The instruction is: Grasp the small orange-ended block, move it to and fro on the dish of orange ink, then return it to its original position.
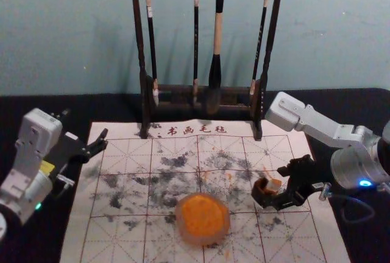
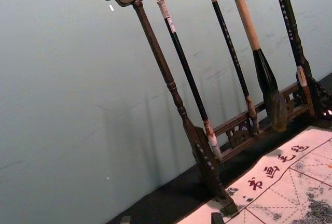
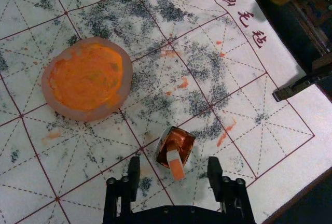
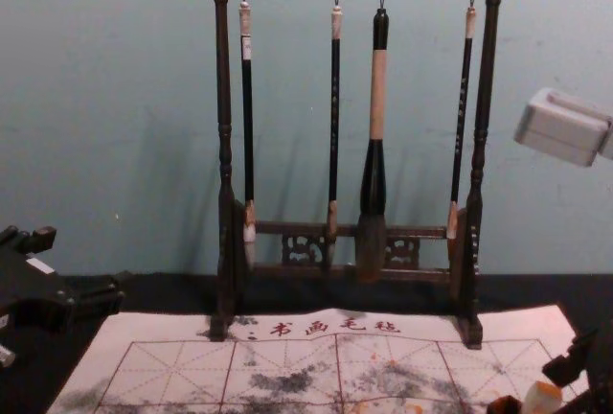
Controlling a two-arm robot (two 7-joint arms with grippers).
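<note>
My right gripper (image 1: pixel 271 187) reaches in from the right over the mat; in the right wrist view the same gripper (image 3: pixel 174 175) is open, its fingers spread wide. Just beyond its fingertips the orange-ended block (image 3: pixel 176 165) leans in a small copper-coloured holder (image 3: pixel 182 140), tilted, with nothing gripping it. In the head view the block (image 1: pixel 274 185) shows pale beside the dark holder (image 1: pixel 262 193). The dish of orange ink (image 1: pixel 202 218) sits on the mat left of them. My left gripper (image 1: pixel 97 144) is idle at the left edge of the mat, open.
A dark wooden rack (image 1: pixel 201 90) with several hanging brushes stands at the back of the felt mat (image 1: pixel 131 199). The mat carries printed grid lines, black smudges and small orange marks. Behind the rack is a plain wall.
</note>
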